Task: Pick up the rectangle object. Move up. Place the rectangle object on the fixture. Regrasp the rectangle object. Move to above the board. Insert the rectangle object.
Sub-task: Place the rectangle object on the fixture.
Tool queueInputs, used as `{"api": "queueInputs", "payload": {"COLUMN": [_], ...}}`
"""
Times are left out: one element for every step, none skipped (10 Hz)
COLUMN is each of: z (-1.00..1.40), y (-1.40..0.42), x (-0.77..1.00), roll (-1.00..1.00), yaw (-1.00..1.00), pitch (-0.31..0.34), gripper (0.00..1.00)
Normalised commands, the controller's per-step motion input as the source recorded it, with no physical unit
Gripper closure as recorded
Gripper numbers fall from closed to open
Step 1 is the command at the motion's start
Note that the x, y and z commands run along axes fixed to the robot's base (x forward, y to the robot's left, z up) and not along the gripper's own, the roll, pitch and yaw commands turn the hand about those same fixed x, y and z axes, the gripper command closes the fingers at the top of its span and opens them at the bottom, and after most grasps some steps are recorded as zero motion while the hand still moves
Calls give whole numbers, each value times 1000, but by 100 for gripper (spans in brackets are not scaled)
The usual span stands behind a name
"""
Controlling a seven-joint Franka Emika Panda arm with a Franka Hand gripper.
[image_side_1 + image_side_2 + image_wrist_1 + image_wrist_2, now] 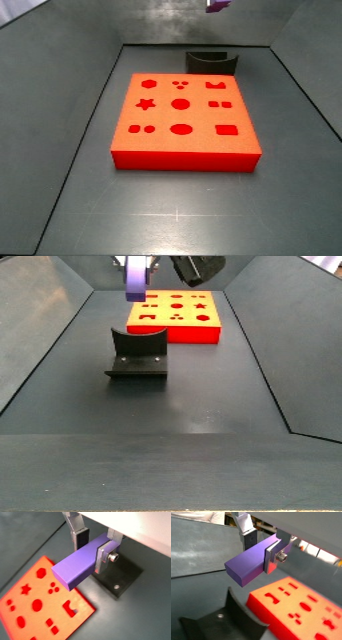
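Purple rectangle object (81,564), nearest the lens in both wrist views: long block, clamped at one end between the silver fingers (103,556), free end projecting away from the gripper (93,546) and sloping downward. Gripper narrow, closed on the block, pads touching its two side faces. Same block glimpsed at the upper edge of a side view (135,276), hanging well above the floor.

Below and left of the gripper: orange board (43,604), flat on the grey floor, pierced with cut-outs — star, circles, ovals, small squares, rectangle slot among them. Not touched by the block.

Directly beneath the gripper: dark fixture (120,577), L-shaped bracket on base plate, empty, standing apart from the board's near edge (138,354). Clear air between block and bracket.

Right of the gripper: bare grey floor and sloping tray wall (305,95).

Step in hand, as judged: carried high, block lifted and positioned over the fixture; placing on the fixture not yet done.

Next move, as judged: straight descent toward the bracket, block set against its upright, jaws released, then regrasp.
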Motion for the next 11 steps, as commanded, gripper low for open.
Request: {"api": "queueInputs", "payload": {"z": [-16, -14, -9, -1000, -1000, -1000, -1000, -1000, -1000, -1000, -1000], "y": [34, 30, 32, 134, 140, 140, 136, 137, 140, 137, 128], "x": [59, 67, 63, 124, 135, 147, 154, 156, 162, 172, 180], "roll": [-407, -285, -219, -1000, -1000, -987, -830, -658, -423, -266, -188], "yaw": [-105, -148, -162, -152, -177, -217, -229, -240, -239, -224, -196], "pitch": [260, 210, 160, 264, 236, 240, 194, 131, 59, 19, -17], "gripper": [100, 100, 100, 100, 100, 100, 100, 100, 100, 100, 100]}}
